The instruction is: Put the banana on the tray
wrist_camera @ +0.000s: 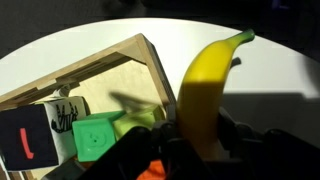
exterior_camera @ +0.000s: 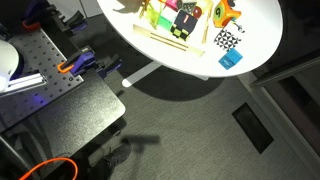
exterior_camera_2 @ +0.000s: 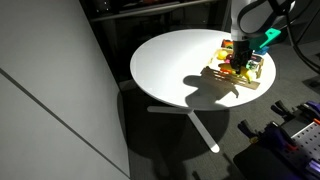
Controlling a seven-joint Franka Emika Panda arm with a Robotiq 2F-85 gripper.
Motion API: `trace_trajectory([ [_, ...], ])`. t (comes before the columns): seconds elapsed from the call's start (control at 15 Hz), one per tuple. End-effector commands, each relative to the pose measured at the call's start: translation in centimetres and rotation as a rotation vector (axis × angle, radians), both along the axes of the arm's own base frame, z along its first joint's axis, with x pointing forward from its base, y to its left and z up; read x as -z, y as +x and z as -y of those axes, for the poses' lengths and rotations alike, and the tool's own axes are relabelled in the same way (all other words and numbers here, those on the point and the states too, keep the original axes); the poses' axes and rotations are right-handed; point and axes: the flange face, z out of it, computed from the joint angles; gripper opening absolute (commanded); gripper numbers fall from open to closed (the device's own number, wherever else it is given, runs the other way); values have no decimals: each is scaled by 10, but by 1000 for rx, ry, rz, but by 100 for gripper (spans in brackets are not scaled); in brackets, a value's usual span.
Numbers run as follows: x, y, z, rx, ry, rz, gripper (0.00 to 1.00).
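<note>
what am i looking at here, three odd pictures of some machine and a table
This is a robot arm with a two-finger gripper, working at a round white table. Two pictures come from cameras standing outside the robot; the third comes from a camera on its wrist, looking along the gripper. On the table lies a pale wooden tray with small toys, among them a green block; beside it sit a checkered square and a blue block. The gripper is shut on a yellow toy banana.
</note>
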Motion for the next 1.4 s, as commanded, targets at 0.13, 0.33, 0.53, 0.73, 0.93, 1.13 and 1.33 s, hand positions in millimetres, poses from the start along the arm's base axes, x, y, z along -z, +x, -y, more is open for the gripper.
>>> trace_trajectory([
  [0.13,-16,9,24,-79,17,-47,16],
  [0.33,-17,13,39,-123,31,-66,16],
  [0.53,-17,17,54,-158,30,-72,16],
  [0.73,-15,20,71,-181,11,-76,16],
  [0.93,-13,24,87,-187,-13,-76,16],
  [1.13,-7,27,99,-179,-33,-78,16],
  [1.33,1,28,107,-174,-44,-86,16],
])
